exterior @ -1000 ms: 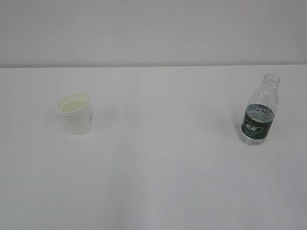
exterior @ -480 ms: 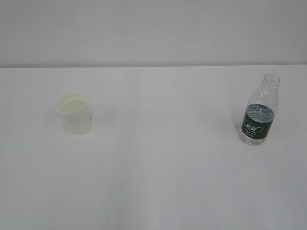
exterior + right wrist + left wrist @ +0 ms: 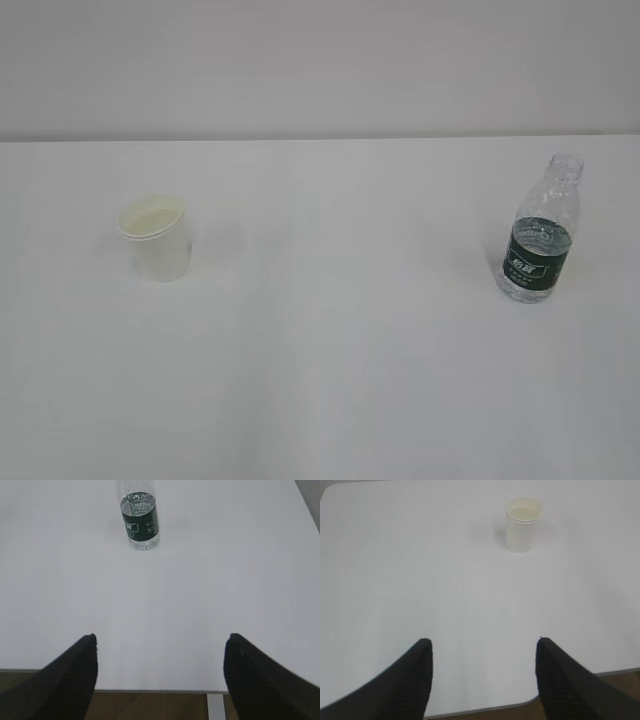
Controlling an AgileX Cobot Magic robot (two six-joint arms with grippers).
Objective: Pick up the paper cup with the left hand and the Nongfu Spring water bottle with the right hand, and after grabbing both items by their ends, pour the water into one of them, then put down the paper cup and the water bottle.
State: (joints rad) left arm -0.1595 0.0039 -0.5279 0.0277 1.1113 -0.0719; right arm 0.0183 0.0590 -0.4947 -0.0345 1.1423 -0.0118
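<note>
1. On the left side of the white table (image 3: 320,380) stands the paper cup (image 3: 157,237), upright, cream-coloured, with a rolled rim. It stands alone and nothing touches it. I cannot tell for sure if there is anything inside; the inner bottom only looks pale.

2. The left hand (image 3: 482,680) is seen only in the left wrist view. Its two black jaws stand wide apart above the near edge of the table and hold nothing. The paper cup is well ahead of them, a little to the right of the middle line between the jaws.

3. The middle of the table, between the cup and the bottle, is a plain white surface.

4. On the right side stands the Nongfu Spring water bottle (image 3: 541,232), also upright, well apart from the cup. It is clear plastic with a dark green label, and its narrow neck has no cap. The water (image 3: 142,539) fills the lower part, about up to the top of the label.

5. The right hand (image 3: 160,672) shows only in the right wrist view. Its black jaws are spread very wide over the near table edge, with nothing between them. The bottle is far ahead of them, slightly toward the left jaw.
</note>
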